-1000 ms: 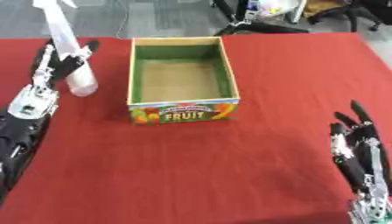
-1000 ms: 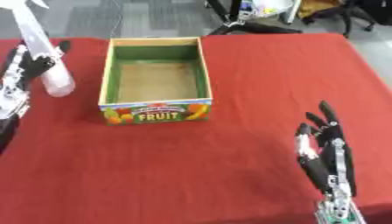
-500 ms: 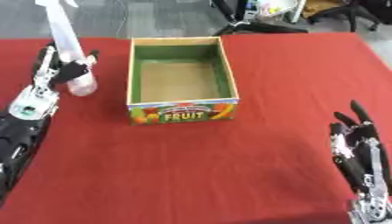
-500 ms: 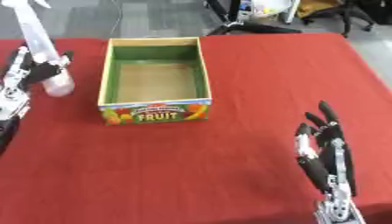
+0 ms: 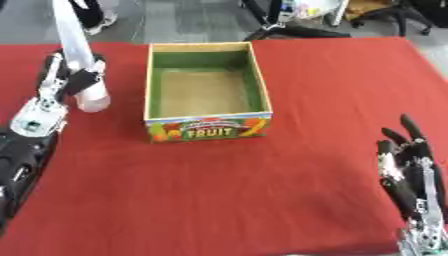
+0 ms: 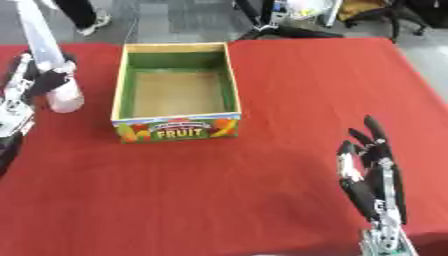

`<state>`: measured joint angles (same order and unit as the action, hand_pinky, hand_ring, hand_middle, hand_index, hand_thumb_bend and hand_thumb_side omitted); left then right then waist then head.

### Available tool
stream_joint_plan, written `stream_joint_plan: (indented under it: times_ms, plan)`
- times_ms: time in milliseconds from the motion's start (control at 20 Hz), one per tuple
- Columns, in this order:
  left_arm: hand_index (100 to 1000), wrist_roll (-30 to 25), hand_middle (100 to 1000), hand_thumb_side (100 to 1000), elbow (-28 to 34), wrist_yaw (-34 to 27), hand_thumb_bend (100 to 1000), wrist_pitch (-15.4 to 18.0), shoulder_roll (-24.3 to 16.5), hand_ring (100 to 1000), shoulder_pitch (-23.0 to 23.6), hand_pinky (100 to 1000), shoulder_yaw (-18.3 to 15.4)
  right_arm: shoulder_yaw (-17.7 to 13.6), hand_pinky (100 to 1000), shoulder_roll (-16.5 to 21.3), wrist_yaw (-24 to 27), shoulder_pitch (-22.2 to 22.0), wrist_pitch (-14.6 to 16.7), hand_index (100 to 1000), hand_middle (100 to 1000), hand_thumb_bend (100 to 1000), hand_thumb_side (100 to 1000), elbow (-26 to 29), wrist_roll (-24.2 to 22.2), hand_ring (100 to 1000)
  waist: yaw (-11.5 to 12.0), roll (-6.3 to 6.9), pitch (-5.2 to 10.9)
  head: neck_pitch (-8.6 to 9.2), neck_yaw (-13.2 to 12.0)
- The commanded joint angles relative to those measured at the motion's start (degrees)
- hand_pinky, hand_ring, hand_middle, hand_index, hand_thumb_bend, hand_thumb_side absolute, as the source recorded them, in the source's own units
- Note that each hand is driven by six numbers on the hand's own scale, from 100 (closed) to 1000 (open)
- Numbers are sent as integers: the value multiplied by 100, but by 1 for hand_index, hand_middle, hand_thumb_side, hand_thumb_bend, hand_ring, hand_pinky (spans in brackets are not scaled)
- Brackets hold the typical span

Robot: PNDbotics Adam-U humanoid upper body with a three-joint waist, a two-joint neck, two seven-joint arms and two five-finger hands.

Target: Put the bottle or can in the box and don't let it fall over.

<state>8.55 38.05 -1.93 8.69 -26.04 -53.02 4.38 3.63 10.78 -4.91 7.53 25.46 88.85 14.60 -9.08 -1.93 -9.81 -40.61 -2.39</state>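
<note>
A tall pale bottle [image 5: 72,42] with a pinkish base stands upright on the red table, left of the box. My left hand [image 5: 59,86] is at its lower half, fingers behind it and thumb across its front, curled round it. The cardboard box [image 5: 263,95] with green inner walls and a FRUIT label on the front stands open and empty at the middle of the table. My right hand [image 6: 376,172] rests open at the lower right, fingers pointing up, far from both.
The red tablecloth [image 5: 219,190] stretches bare in front of the box and to its right. Beyond the table's far edge lie a grey floor, chair legs and dark equipment [image 5: 289,20].
My left hand has drawn in a little closer round the bottle. The bottle, the box and the right hand stay where they were.
</note>
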Motion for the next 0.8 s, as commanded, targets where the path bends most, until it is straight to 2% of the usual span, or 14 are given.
stream_joint_plan:
  times_ms: [50, 300, 550, 800]
  plan:
    - [419, 68, 222, 212, 320, -122, 100, 42, -111, 800, -131, 350, 20, -5, 798, 36, 23, 65, 20, 968, 1000, 100, 470, 66, -19, 875, -11, 4, 68, 56, 24]
    - [416, 12, 219, 218, 1067, -322, 100, 93, -172, 758, -196, 345, 139, -7, 798, 40, 21, 59, 20, 968, 1000, 100, 470, 65, -16, 875, -2, 6, 80, 54, 28]
    - [418, -258, 226, 218, 1899, -468, 100, -21, -41, 740, -298, 347, 487, 14, 798, 36, 22, 56, 19, 968, 1000, 100, 470, 62, -37, 875, -16, -5, 98, 51, 6]
    - [424, -653, 235, 215, 1951, -186, 100, -109, 343, 763, -369, 358, 815, 44, 798, 18, 34, 67, 14, 968, 1000, 100, 470, 60, -71, 875, -67, -48, 120, 56, -27]
